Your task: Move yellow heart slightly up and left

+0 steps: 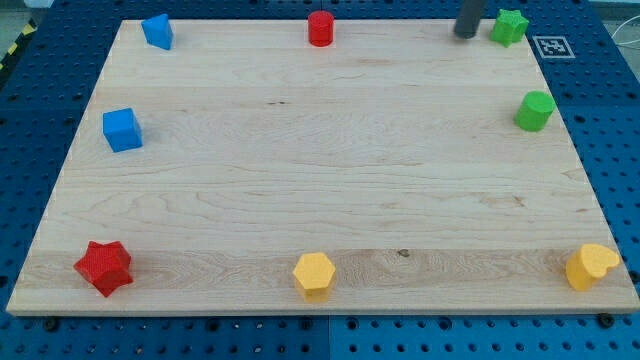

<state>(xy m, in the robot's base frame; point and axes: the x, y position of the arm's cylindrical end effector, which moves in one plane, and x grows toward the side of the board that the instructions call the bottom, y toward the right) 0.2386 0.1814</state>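
The yellow heart [591, 266] lies at the bottom right corner of the wooden board [320, 170]. My tip [465, 35] is at the view's top right, just left of the green star [509, 27], far from the yellow heart. A yellow hexagon [314, 274] sits at the bottom centre.
A green block [535, 110] is at the right edge. A red cylinder [320, 28] is at the top centre. Two blue blocks sit at the top left [157, 31] and the left edge [122, 129]. A red star [104, 267] is at the bottom left.
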